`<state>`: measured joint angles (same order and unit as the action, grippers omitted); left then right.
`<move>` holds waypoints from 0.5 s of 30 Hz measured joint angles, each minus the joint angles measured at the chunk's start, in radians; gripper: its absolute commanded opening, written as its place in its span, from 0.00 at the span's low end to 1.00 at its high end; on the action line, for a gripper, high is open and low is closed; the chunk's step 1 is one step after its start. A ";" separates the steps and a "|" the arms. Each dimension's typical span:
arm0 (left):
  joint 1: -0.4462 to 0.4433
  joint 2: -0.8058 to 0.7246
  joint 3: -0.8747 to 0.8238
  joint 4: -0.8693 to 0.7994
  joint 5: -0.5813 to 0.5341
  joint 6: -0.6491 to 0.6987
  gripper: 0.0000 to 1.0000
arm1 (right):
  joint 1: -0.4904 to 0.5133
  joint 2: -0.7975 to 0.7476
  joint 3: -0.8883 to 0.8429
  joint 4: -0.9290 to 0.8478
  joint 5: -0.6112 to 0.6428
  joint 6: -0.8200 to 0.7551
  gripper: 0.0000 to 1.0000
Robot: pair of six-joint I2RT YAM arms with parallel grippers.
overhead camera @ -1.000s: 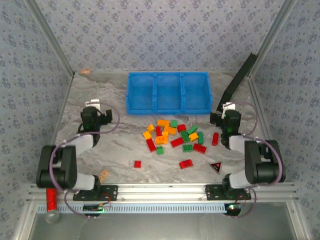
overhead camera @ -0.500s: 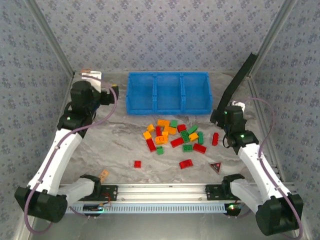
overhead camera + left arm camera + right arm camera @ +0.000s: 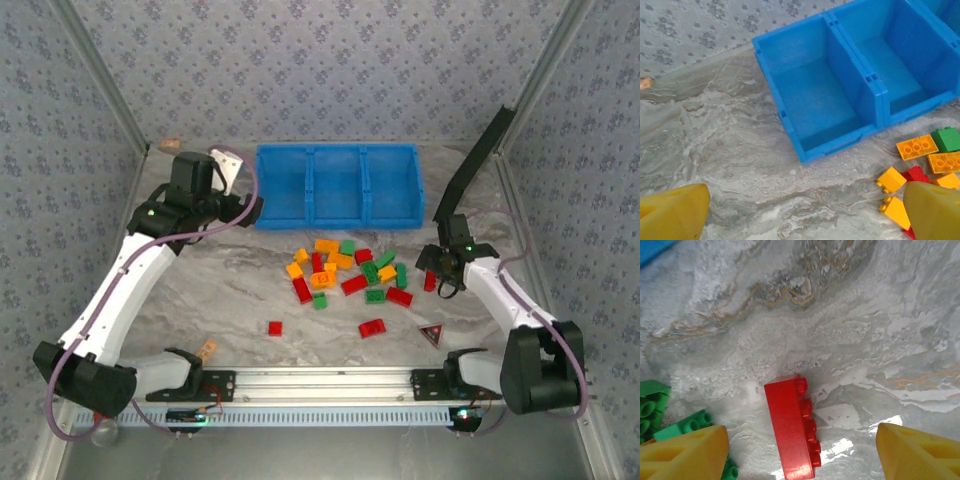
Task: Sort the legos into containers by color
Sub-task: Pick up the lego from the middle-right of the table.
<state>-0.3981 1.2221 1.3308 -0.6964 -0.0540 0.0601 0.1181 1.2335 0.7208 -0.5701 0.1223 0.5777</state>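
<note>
The legos lie as a loose pile of red, green and orange-yellow bricks on the marble table, in front of the containers, a blue three-compartment tray. My right gripper hangs over a lone red brick at the pile's right. In the right wrist view this red brick lies on its side between the open gripper, with gaps on both sides. My left gripper is near the tray's left front corner. In the left wrist view it stands open over bare table, the tray ahead.
Two red bricks lie apart toward the near edge. A black-and-red triangular piece sits at the near right. A black bar leans at the back right. Orange and green bricks lie right of the left gripper.
The left arm has risen and moved a little right and back, toward the tray's left front corner. The right gripper has moved toward the near edge, over the lone red brick, its fingers a little closer together.
</note>
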 measured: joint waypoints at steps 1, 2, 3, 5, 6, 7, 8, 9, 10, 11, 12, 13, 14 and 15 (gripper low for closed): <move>-0.004 0.005 0.000 -0.006 0.003 0.000 0.99 | -0.007 0.017 0.000 0.005 -0.007 -0.005 0.76; -0.007 0.011 0.000 -0.013 0.006 0.000 0.99 | -0.014 0.032 0.000 0.011 -0.012 -0.010 0.74; -0.010 0.015 0.000 -0.019 0.009 0.000 0.99 | -0.022 0.048 -0.002 0.020 -0.018 -0.017 0.73; -0.016 0.023 0.000 -0.027 0.013 0.000 0.99 | -0.032 0.083 -0.004 0.037 -0.032 -0.026 0.70; -0.018 0.027 0.000 -0.032 0.014 0.000 0.99 | -0.035 0.100 -0.006 0.047 -0.037 -0.031 0.68; -0.019 0.030 0.000 -0.037 0.014 0.000 0.99 | -0.038 0.117 -0.009 0.059 -0.045 -0.035 0.66; -0.021 0.033 0.000 -0.040 0.014 0.000 0.99 | -0.038 0.129 -0.012 0.067 -0.050 -0.039 0.64; -0.022 0.037 0.000 -0.042 0.014 0.000 0.99 | -0.038 0.142 -0.016 0.074 -0.056 -0.043 0.62; -0.024 0.040 0.000 -0.043 0.014 0.000 0.99 | -0.038 0.152 -0.018 0.078 -0.061 -0.046 0.60; -0.026 0.043 0.000 -0.045 0.014 0.000 0.99 | -0.038 0.162 -0.018 0.081 -0.065 -0.048 0.58; -0.028 0.047 0.000 -0.047 0.014 0.000 0.99 | -0.038 0.172 -0.017 0.085 -0.068 -0.050 0.56; -0.030 0.050 0.000 -0.049 0.014 -0.001 0.99 | -0.039 0.182 -0.017 0.089 -0.072 -0.051 0.52; -0.031 0.052 0.000 -0.053 0.014 -0.005 0.99 | -0.039 0.190 -0.017 0.090 -0.075 -0.051 0.49; -0.032 0.055 0.000 -0.058 0.014 -0.010 0.99 | -0.039 0.197 -0.017 0.091 -0.079 -0.053 0.47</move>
<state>-0.4297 1.2766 1.3308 -0.7540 -0.0395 0.0505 0.0795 1.4303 0.7036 -0.4789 0.0433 0.5247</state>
